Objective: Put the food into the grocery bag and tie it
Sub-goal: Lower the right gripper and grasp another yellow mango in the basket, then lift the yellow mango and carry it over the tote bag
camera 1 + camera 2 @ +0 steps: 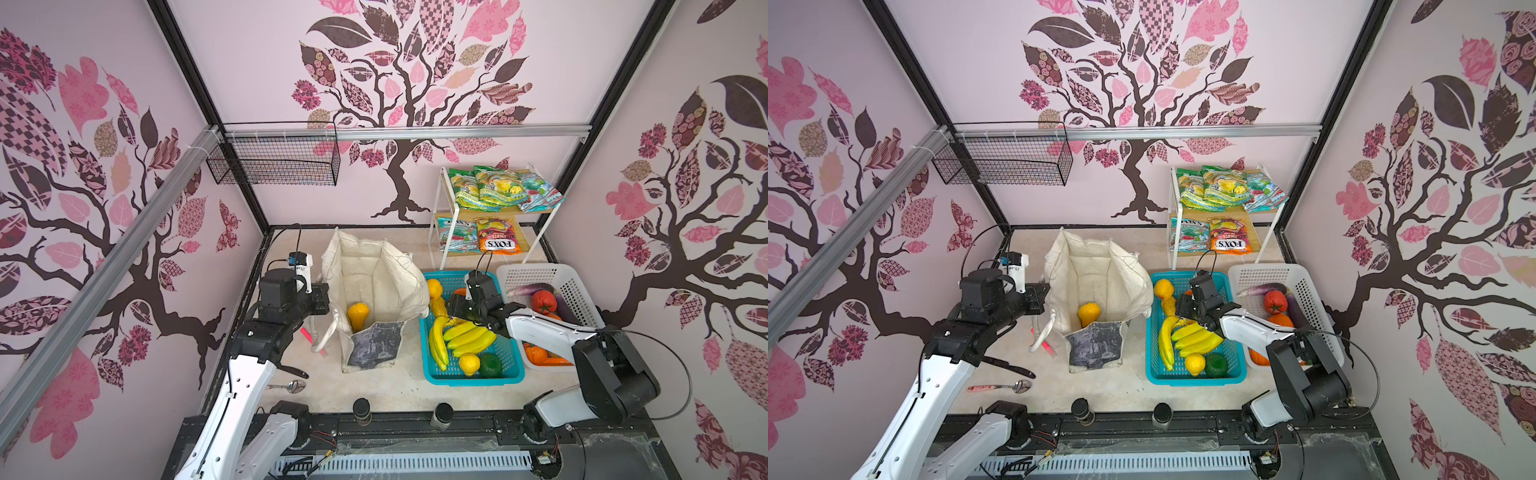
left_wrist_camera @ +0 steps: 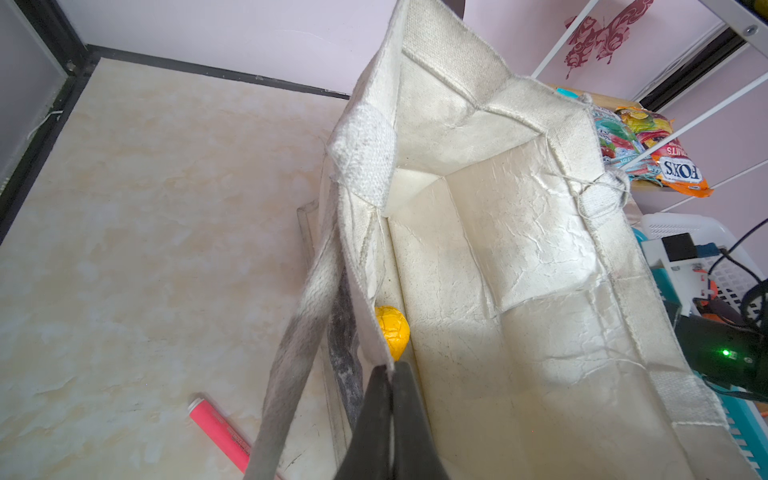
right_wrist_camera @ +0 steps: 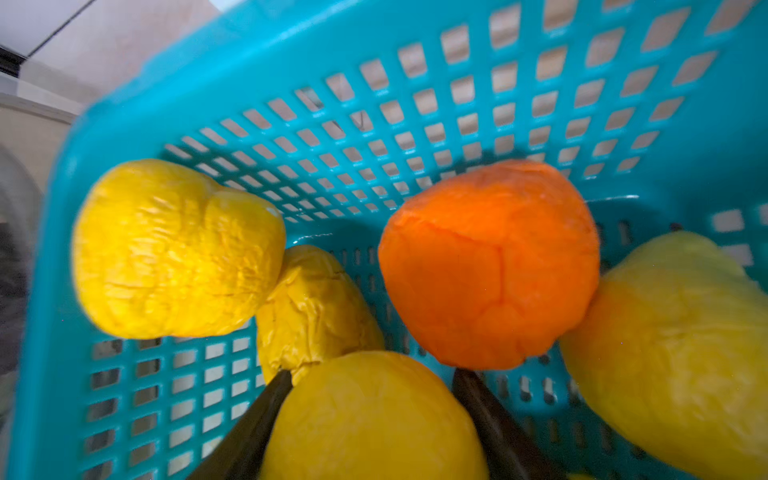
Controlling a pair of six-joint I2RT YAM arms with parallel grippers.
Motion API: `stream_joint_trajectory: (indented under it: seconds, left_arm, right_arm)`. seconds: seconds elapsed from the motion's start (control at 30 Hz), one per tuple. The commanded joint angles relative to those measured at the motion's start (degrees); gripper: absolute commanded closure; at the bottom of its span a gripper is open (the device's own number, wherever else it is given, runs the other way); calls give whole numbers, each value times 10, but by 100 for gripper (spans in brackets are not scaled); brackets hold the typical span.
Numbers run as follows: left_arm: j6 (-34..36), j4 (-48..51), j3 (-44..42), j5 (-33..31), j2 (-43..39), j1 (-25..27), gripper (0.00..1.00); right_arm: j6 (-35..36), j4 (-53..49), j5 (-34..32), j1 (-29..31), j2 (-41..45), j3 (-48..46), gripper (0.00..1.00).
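I have the left gripper (image 2: 392, 370) pinched shut on the bag (image 1: 374, 274)'s left rim, I'd say to keep the mouth spread for drops. It stands upright mid-counter (image 1: 386, 386), nearer the left edge, mouth up, long axis running front edge to back edge. One fruit (image 1: 358, 313) lies inside at the front end. My right gripper (image 3: 374, 374) is down in the teal basket (image 1: 473, 377) just right of the bag, fingers apart astride a lemon (image 3: 370, 419), hugging both sides. I can't tell if it's clamped. Other food (image 1: 465, 336) sits there, so loading's barely begun.
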State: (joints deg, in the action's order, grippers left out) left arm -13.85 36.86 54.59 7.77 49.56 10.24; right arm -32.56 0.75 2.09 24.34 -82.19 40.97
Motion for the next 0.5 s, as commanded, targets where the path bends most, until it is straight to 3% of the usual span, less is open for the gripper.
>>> stream_joint_trajectory:
  seconds: [0.0, 0.47]
  left_arm:
    - [3, 0, -9, 2, -2, 3, 100]
    - [10, 11, -4, -27, -4, 3, 100]
  right_arm:
    - [5, -25, -5, 3, 58, 9, 38]
    - [54, -148, 30, 22, 180, 110, 40]
